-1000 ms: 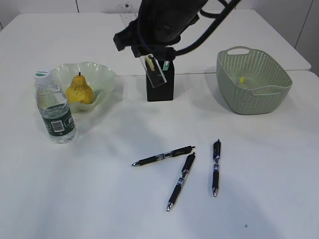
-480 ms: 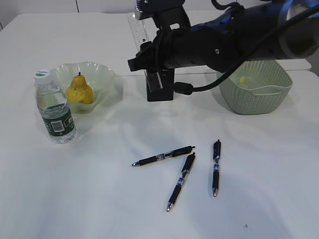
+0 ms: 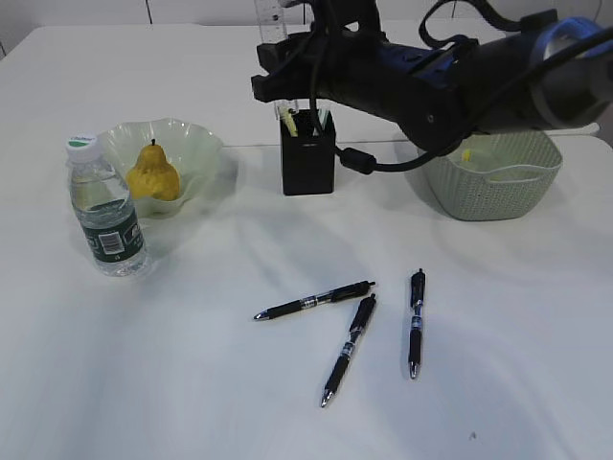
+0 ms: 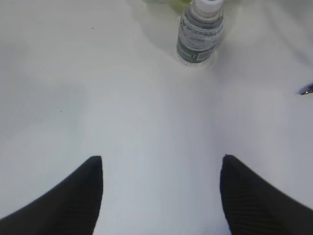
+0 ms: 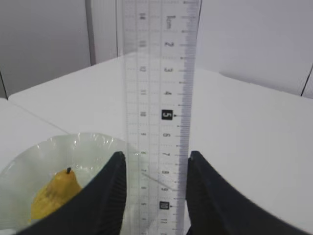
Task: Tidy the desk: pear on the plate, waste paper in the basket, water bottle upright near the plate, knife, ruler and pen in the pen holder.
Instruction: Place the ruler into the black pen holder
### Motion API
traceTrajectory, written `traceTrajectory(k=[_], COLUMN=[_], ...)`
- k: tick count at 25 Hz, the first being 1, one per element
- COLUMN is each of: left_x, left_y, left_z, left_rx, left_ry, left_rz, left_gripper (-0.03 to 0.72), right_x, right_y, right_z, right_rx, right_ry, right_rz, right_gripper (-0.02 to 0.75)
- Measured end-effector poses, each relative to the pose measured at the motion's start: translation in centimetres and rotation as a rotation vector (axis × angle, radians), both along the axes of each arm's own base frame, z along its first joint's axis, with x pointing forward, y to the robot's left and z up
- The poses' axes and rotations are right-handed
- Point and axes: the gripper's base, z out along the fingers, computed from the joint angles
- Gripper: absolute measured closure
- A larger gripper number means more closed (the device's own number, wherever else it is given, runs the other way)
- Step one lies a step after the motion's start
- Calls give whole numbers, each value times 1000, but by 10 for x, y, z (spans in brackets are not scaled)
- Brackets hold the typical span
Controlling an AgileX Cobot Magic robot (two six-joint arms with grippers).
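Right tool, clamped on the transparent ruler, has swung from in front of the black pen holder to above it at upper centre, so insertion looks imminent. Left tool stands apart, empty. Counted: three pens (centre table), one pear on the plate, one upright bottle, one basket.

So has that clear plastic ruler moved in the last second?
Yes. The clear plastic ruler was hanging low in front of the black pen holder; now it stands upright above the holder, clamped in the right gripper.
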Motion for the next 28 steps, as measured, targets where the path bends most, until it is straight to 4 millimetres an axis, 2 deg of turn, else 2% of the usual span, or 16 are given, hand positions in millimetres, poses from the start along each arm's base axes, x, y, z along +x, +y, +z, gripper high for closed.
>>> traceTrajectory(k=[8, 17, 23, 28], left_x=[0, 0, 0, 0], left_y=[0, -3, -3, -3], left_z=[0, 0, 0, 0], left_rx=[-4, -29, -34, -34], left_ry=[1, 5, 6, 6], left_rz=[-1, -7, -8, -8], left_gripper=[161, 162, 162, 162], right_x=[24, 50, 65, 74], right_y=[-18, -10, -9, -10], right_z=[-23, -23, -42, -44], right_rx=[54, 68, 34, 20], right_ry=[10, -25, 21, 12], right_rz=[-75, -82, -97, -103], right_gripper=[426, 426, 426, 426])
